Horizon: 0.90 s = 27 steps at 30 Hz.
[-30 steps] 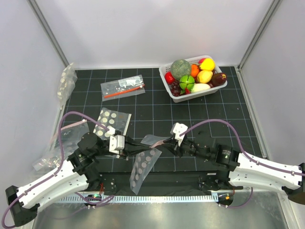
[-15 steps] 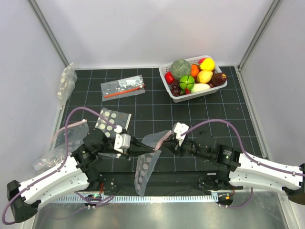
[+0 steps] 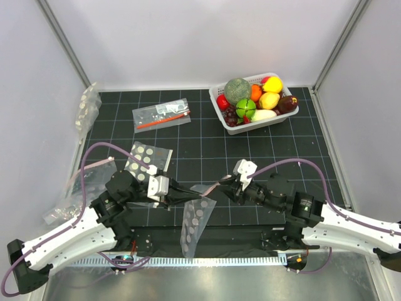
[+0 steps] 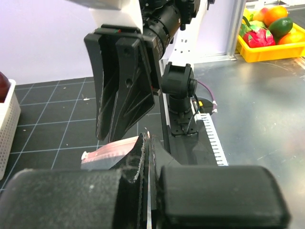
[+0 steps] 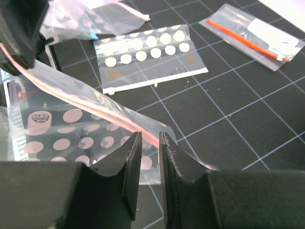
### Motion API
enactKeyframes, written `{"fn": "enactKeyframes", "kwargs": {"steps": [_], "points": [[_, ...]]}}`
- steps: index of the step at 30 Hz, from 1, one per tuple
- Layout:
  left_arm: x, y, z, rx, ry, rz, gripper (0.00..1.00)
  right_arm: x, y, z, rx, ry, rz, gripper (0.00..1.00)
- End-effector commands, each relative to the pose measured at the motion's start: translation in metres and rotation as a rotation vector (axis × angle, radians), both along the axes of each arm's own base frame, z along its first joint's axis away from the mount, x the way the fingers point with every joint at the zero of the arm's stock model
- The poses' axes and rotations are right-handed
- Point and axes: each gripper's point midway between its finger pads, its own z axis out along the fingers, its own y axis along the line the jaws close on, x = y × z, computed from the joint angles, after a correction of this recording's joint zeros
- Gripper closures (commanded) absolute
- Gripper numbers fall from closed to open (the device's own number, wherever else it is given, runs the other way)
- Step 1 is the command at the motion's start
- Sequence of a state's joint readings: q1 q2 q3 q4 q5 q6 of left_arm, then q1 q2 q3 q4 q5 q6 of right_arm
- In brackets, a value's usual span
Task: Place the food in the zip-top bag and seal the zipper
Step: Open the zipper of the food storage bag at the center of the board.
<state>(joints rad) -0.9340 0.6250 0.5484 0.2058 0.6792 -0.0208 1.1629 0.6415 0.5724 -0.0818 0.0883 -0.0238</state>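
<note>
The zip-top bag [image 3: 195, 219], clear with white dots, hangs between my two arms near the table's front edge. My left gripper [image 3: 184, 195] is shut on its mouth edge; in the left wrist view [image 4: 147, 141] a thin sheet runs between the closed jaws and the pink zipper [image 4: 112, 150] sticks out to the left. My right gripper [image 3: 225, 187] is at the other end of the zipper [image 5: 86, 102]. Its jaws [image 5: 150, 138] stand a narrow gap apart, with the bag [image 5: 62, 138] just past the tips. The food [image 3: 254, 100] lies in a white basket [image 3: 218, 113] at the back right.
A second dotted bag with a pale edge [image 3: 147, 160] lies left of centre, also in the right wrist view [image 5: 147, 57]. A clear bag with an orange-red stick [image 3: 161, 116] lies further back. More bags [image 3: 81, 185] are heaped along the left wall.
My right gripper has risen a little. My left gripper has hardly moved; the bag now hangs narrower and more upright.
</note>
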Motion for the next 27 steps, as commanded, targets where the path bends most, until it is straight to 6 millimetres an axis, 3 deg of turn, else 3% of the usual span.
{"fn": "enactKeyframes", "kwargs": {"steps": [1, 12, 23, 27], "points": [[0.003, 0.0, 0.013, -0.027, -0.016, 0.022, 1.0, 0.004, -0.003, 0.025, 0.092, -0.037, -0.03, 0.71], [0.022, 0.004, 0.013, -0.034, 0.004, 0.14, 1.0, 0.0, 0.006, 0.019, 0.058, -0.02, 0.009, 0.71], [0.015, 0.002, 0.011, -0.027, -0.02, 0.091, 1.0, -0.03, 0.002, 0.035, 0.134, -0.061, 0.167, 0.68], [0.013, 0.003, 0.011, -0.032, -0.024, 0.086, 1.0, -0.031, 0.002, 0.033, 0.131, -0.065, 0.169, 0.68]]}}
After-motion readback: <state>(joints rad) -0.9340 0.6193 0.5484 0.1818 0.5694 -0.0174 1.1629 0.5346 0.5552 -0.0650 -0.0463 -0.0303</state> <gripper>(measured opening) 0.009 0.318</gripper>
